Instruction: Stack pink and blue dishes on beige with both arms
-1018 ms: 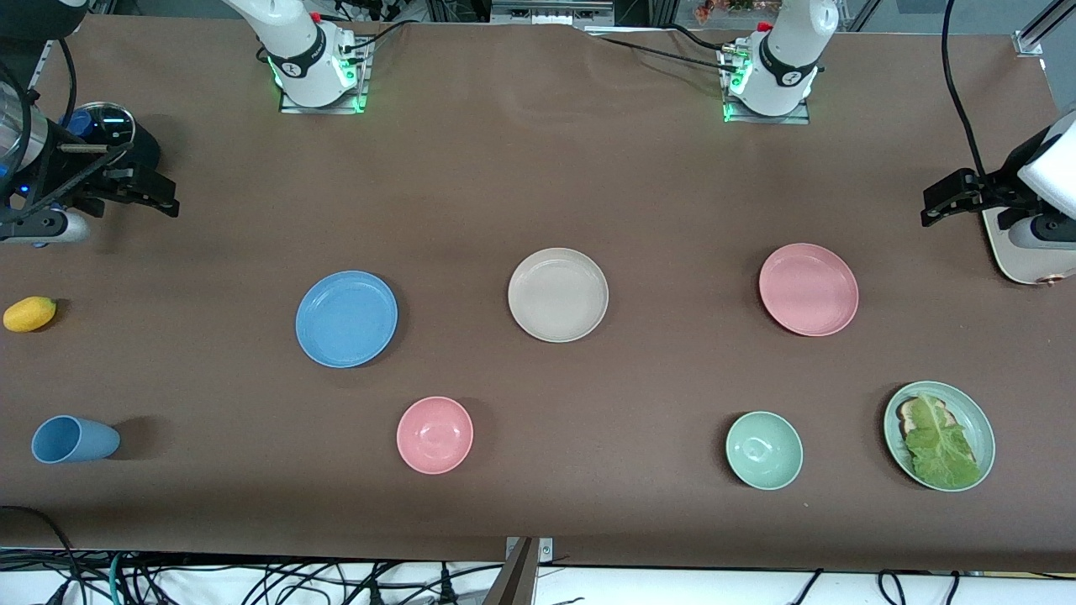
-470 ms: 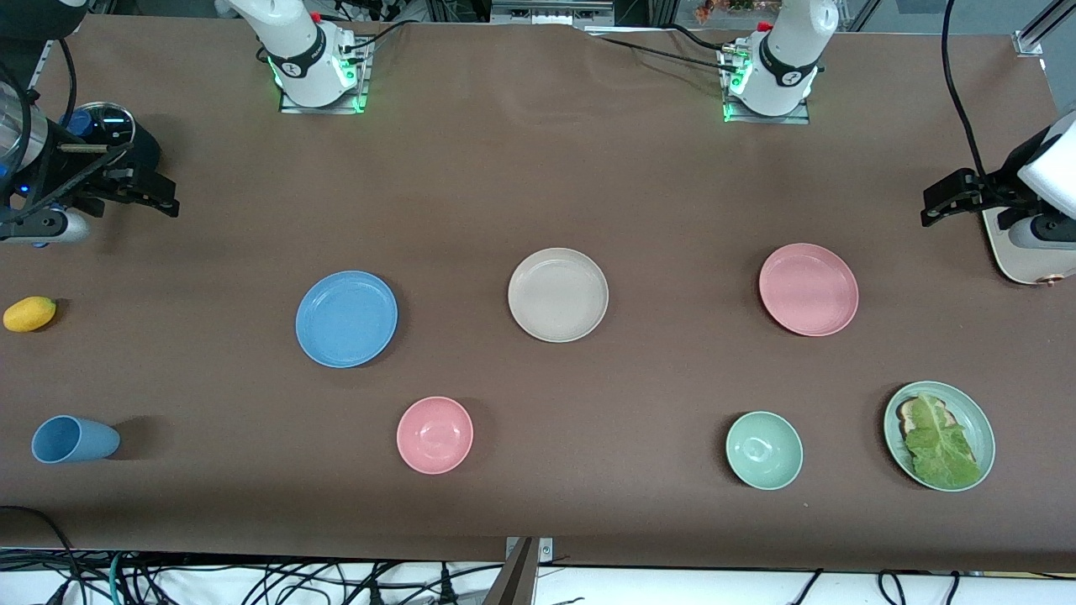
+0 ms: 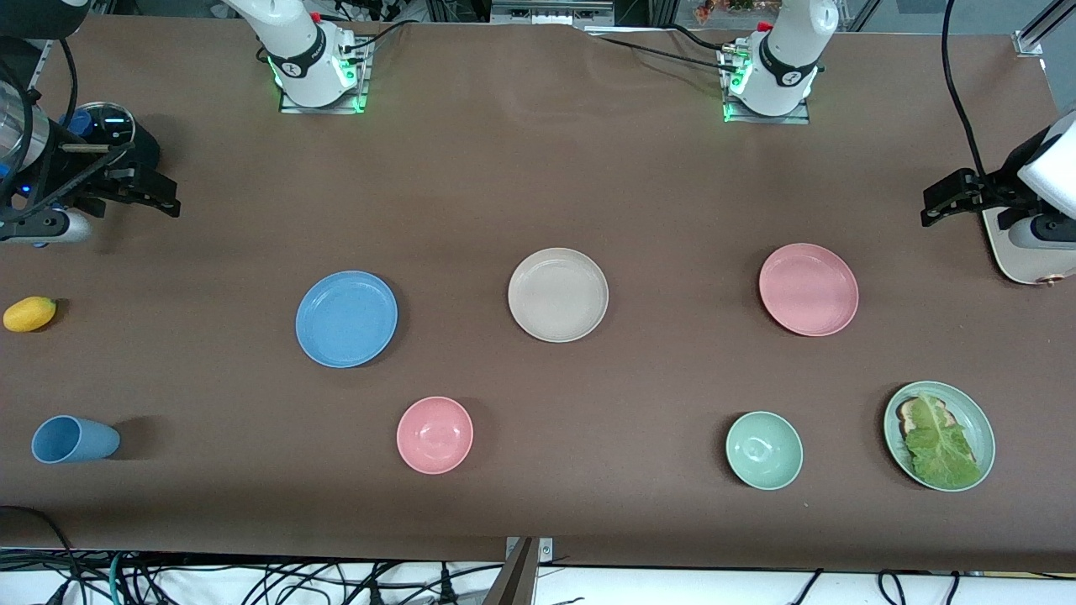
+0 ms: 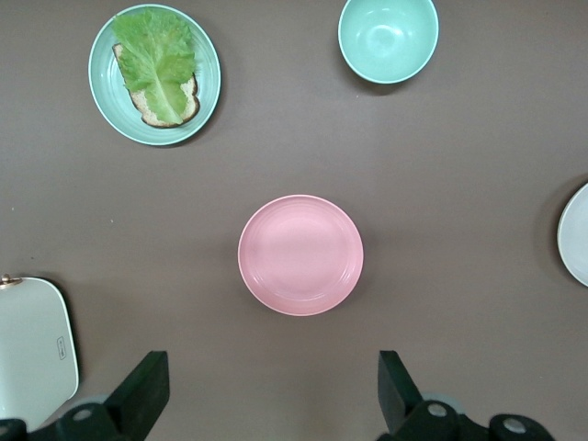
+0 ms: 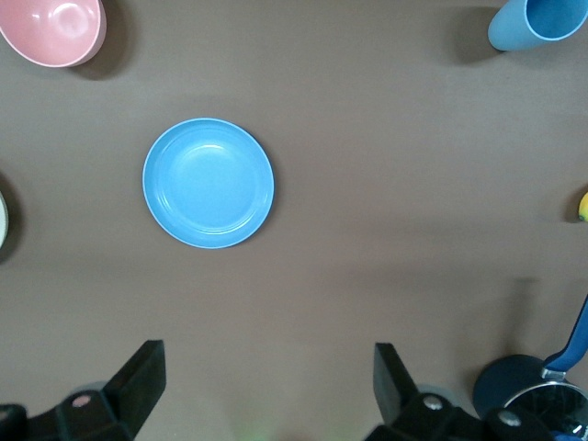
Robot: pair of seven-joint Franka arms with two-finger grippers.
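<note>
Three round matte plates (image 3: pixel 346 318) (image 3: pixel 557 294) (image 3: pixel 808 289), well apart.

A matt brown covering, smooth with faint creases, is seen over the table (image 3: pixel 538 168). The blue plate (image 3: pixel 346 318), beige plate (image 3: pixel 558 294) and pink plate (image 3: pixel 809 289) are finished matt, with faint concentric rings moulded into them. A slight sheen is shown by the pink bowl (image 3: pixel 435 434) and the green bowl (image 3: pixel 764 449). The blue cup (image 3: pixel 74 439) looks like matt plastic. The arm bases (image 3: pixel 315 59) are cased in glossy white plastic.
</note>
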